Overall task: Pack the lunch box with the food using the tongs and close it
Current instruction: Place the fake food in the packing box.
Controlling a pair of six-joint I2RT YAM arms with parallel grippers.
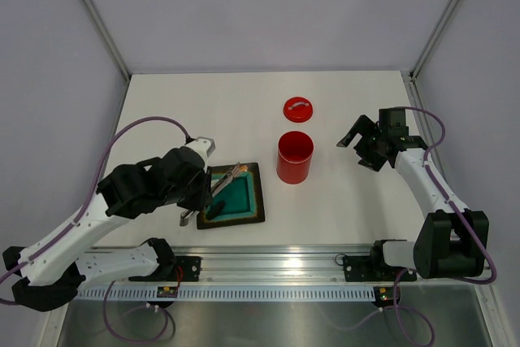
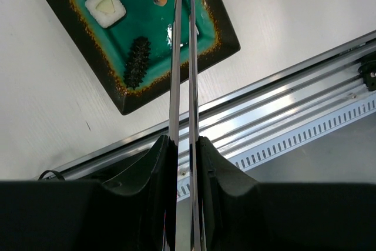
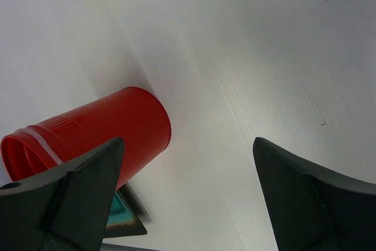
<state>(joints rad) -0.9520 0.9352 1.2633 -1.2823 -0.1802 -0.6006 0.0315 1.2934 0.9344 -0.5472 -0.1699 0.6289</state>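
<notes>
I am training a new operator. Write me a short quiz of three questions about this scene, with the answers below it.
1. True or false: the lid sits on the lunch box.
2. What is the left gripper shut on? A) the tongs B) the lid C) nothing
3. Fill in: the right gripper is ____ and holds nothing.

Key
1. False: the lid lies apart from the lunch box, which stands open.
2. A
3. open
</notes>
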